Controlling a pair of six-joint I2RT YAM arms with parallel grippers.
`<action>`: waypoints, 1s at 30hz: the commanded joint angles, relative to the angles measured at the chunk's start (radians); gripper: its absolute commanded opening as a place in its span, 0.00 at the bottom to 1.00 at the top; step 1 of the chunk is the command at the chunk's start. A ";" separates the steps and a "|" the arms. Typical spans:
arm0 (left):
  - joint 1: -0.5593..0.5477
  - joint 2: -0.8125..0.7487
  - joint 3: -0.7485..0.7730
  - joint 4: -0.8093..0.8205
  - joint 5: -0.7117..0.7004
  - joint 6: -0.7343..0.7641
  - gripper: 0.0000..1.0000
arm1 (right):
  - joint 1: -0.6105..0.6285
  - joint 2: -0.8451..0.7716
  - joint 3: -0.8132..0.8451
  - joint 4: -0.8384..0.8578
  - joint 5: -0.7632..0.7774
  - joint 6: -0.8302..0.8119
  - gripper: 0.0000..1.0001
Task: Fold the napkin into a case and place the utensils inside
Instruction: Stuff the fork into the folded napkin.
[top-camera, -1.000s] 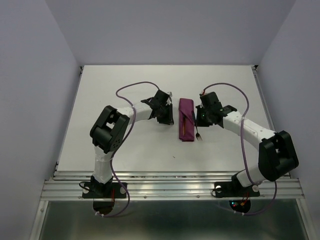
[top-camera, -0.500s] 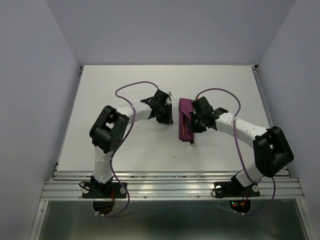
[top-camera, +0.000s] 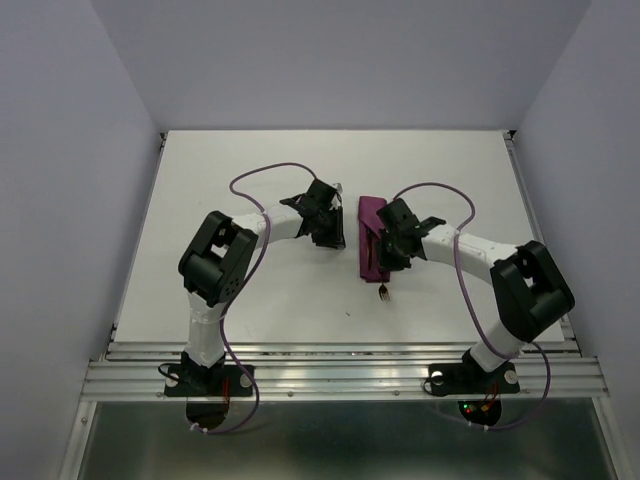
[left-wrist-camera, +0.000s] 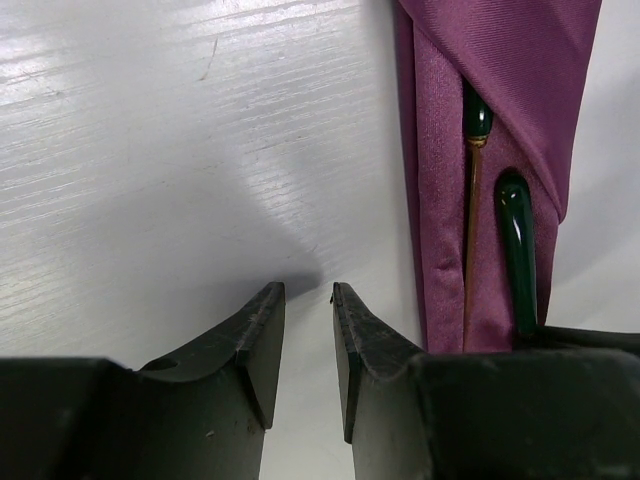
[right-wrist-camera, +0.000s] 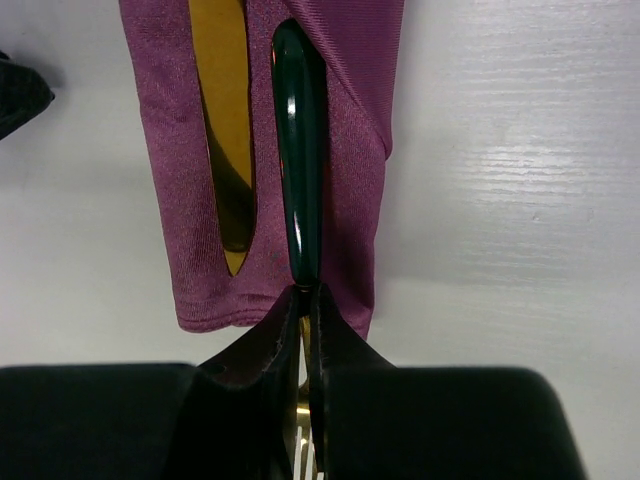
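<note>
Purple case (top-camera: 372, 211) lies lengthwise on the white tabletop (top-camera: 280, 292).
Left hand (top-camera: 331, 229) hangs just left of it; right hand (top-camera: 386, 258) is over its near right edge, and a utensil (top-camera: 383, 292) sticks out past the near end.

Noted a plain magenta-purple case (right-wrist-camera: 355, 100), faintly shiny, without print or pattern. Saw a fork (right-wrist-camera: 298, 150) with a glossy handle of dark green, near black, and gold tines. Saw beside it a knife blade (right-wrist-camera: 222, 100) of flat golden yellow. Recorded a second handle (left-wrist-camera: 477, 112), also dark green, on a thin gold stem. Found the surface (left-wrist-camera: 150, 150) white with faint grey streaks. Found the left end effector (left-wrist-camera: 308, 300) and the right end effector (right-wrist-camera: 303, 300) matt black. Noted white-and-black arms (top-camera: 215, 260), purple cables (top-camera: 265, 172) and pale lavender walls (top-camera: 60, 150).
</note>
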 joint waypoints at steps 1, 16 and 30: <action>0.005 -0.049 -0.009 -0.035 -0.017 0.027 0.37 | 0.010 0.035 0.045 0.025 0.068 0.019 0.01; 0.013 -0.064 -0.023 -0.048 -0.030 0.039 0.37 | 0.010 0.143 0.174 0.019 0.142 -0.041 0.01; 0.014 -0.075 -0.037 -0.040 -0.011 0.053 0.37 | -0.019 0.221 0.251 0.020 0.180 -0.068 0.01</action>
